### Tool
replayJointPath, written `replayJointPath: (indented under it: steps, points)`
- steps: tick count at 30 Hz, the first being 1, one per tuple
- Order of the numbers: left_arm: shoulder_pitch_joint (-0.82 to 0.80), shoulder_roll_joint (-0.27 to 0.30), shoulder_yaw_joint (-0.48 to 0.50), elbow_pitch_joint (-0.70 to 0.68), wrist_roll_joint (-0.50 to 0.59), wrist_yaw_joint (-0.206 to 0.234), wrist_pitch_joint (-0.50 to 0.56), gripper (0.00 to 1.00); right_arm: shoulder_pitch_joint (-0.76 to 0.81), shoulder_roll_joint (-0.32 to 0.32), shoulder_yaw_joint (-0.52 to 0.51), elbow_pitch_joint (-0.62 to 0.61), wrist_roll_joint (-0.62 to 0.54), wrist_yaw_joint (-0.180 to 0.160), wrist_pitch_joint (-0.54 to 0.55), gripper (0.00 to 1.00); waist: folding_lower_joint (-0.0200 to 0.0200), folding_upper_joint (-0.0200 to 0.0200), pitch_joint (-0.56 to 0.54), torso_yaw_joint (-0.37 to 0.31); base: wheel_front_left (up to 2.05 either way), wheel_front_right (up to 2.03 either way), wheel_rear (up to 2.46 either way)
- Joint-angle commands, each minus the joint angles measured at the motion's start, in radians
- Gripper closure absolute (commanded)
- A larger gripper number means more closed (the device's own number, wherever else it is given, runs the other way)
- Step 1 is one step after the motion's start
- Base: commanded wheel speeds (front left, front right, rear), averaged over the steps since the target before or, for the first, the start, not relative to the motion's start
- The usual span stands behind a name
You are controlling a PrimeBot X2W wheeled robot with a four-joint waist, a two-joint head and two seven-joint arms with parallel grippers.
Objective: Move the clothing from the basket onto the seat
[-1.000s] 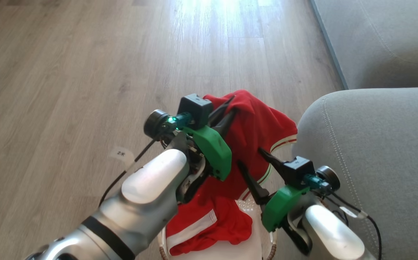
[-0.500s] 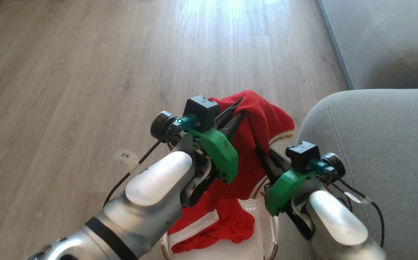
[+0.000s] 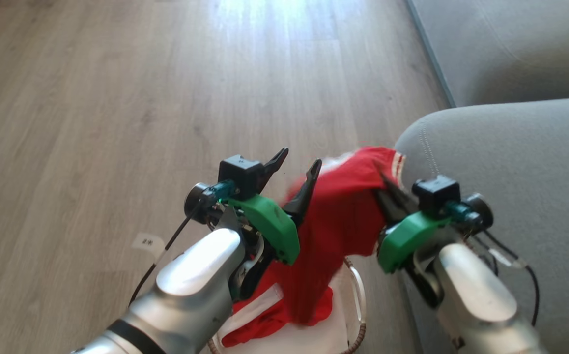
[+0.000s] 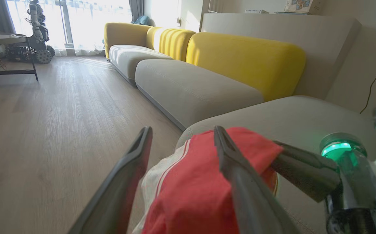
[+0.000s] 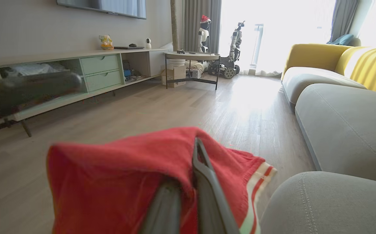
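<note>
A bright red garment (image 3: 338,221) with white stripe trim hangs from my right gripper (image 3: 385,183), which is shut on its upper edge right beside the grey sofa cushion (image 3: 510,172). In the right wrist view the right gripper (image 5: 193,152) pinches the red fabric (image 5: 119,175), with one finger buried under the cloth. My left gripper (image 3: 298,164) stands open just left of the garment, holding nothing; its left wrist view shows its spread fingers (image 4: 142,143) with the red cloth (image 4: 191,195) behind them. A second red garment (image 3: 260,314) lies in the cream basket (image 3: 358,290) below.
Wood floor spreads to the left and ahead, with a small paper label (image 3: 148,242) on my left gripper's cable above it. A further grey seat section (image 3: 510,44) lies beyond. A low cabinet (image 5: 103,71), a small table (image 5: 191,57) and standing robots (image 5: 233,48) are far off across the room.
My left gripper let go of the red garment and opened. My right gripper shut on it and carried it right, toward the sofa cushion. The head camera also shifted.
</note>
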Motion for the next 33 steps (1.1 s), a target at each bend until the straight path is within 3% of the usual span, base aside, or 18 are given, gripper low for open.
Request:
replayJointPath:
  steps: [1, 16, 26, 33]
  points:
    - [-0.040, 0.016, 0.038, -0.017, -0.005, -0.009, -0.021, 0.00, -0.078, 0.006, -0.009, -0.038, -0.019, 0.000, -0.007, 1.00, 0.0000, 0.0000, 0.005, -0.017, 0.00, 0.00, 0.00]
    - [0.039, 0.009, 0.008, -0.001, 0.002, -0.039, -0.098, 0.00, -0.121, 0.006, -0.219, -0.072, -0.199, 0.000, -0.007, 1.00, 0.0000, 0.0000, 0.037, -0.188, 0.00, 0.00, 0.00]
    - [0.053, 0.013, -0.013, 0.021, 0.025, -0.040, -0.111, 0.00, -0.134, 0.006, -0.249, -0.091, -0.235, 0.000, -0.007, 1.00, 0.0000, 0.0000, 0.072, -0.337, 0.00, 0.00, 0.00]
    - [0.047, 0.009, -0.020, 0.027, 0.035, -0.038, -0.116, 0.00, -0.145, 0.006, -0.259, -0.092, -0.247, 0.000, -0.007, 1.00, 0.0000, 0.0000, 0.092, -0.384, 0.00, 0.00, 0.00]
